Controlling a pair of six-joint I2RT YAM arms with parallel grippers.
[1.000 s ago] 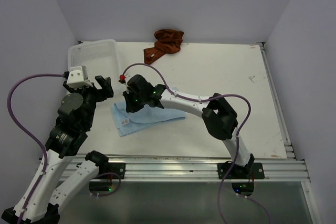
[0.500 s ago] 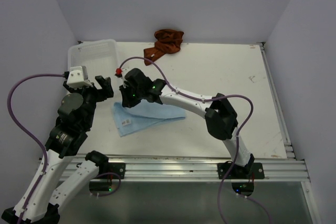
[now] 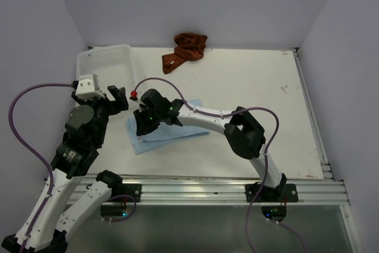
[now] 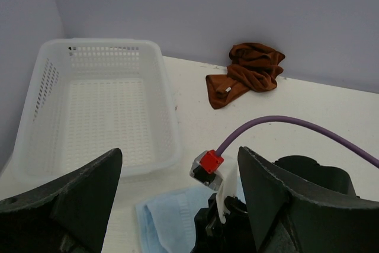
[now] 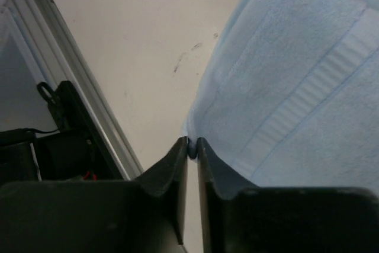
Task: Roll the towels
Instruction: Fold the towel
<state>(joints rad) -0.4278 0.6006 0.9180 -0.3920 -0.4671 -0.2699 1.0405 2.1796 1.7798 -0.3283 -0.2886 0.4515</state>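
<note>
Where the blue towel (image 3: 155, 140) lies on the table (image 3: 254, 87), near the front and between the two arms, its left edge sits caught at the tips of the right claw (image 3: 142, 127), whose jaws stand almost together on it. Within the last second that claw swings the edge up toward the basket (image 3: 95, 57), then down and nearer, so I judge a first turn begun, not yet a roll. The left claw (image 4: 177, 164) hangs just beside, jaws wide apart and empty. The rust towel (image 3: 186, 50) lies crumpled by the far wall, still to do.
</note>
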